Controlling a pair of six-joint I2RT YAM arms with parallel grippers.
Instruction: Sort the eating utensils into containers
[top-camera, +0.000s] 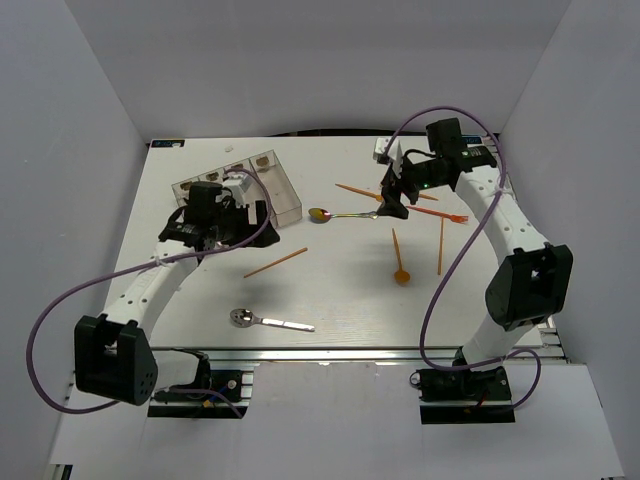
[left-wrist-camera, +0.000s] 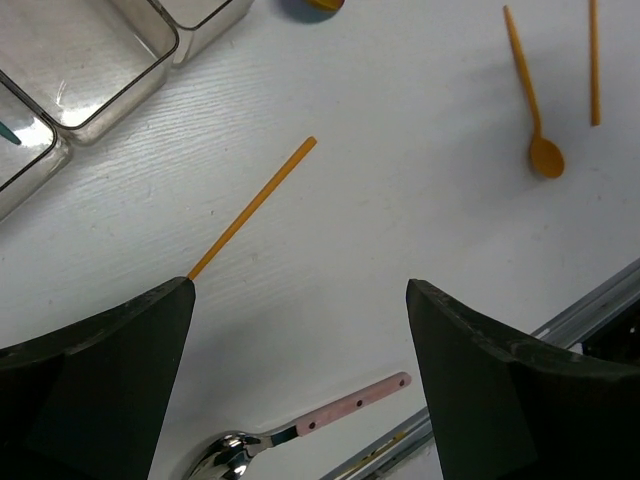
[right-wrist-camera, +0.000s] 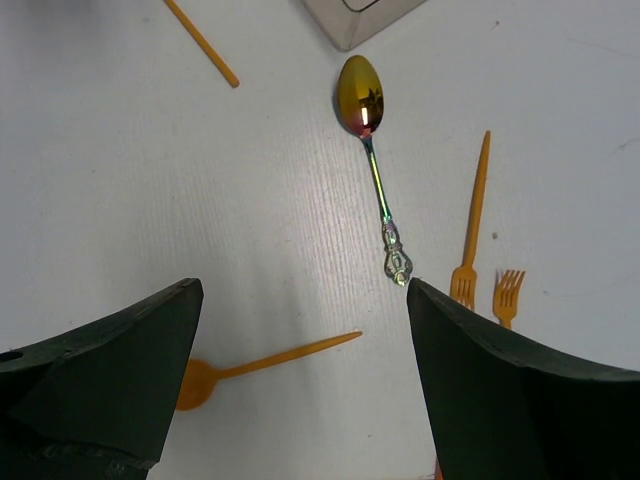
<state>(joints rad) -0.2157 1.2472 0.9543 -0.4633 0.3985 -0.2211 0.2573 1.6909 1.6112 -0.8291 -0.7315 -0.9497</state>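
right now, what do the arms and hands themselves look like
The left arm and right arm are white links with black joints, each trailing a purple cable. The left hand and right hand have broad, dark, wedge-shaped fingers.

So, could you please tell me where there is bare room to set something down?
Bare: the middle, between the orange stick, orange spoon and pink-handled spoon; also the near-right corner. Crowded: around the right pincer, with orange forks and the iridescent spoon.
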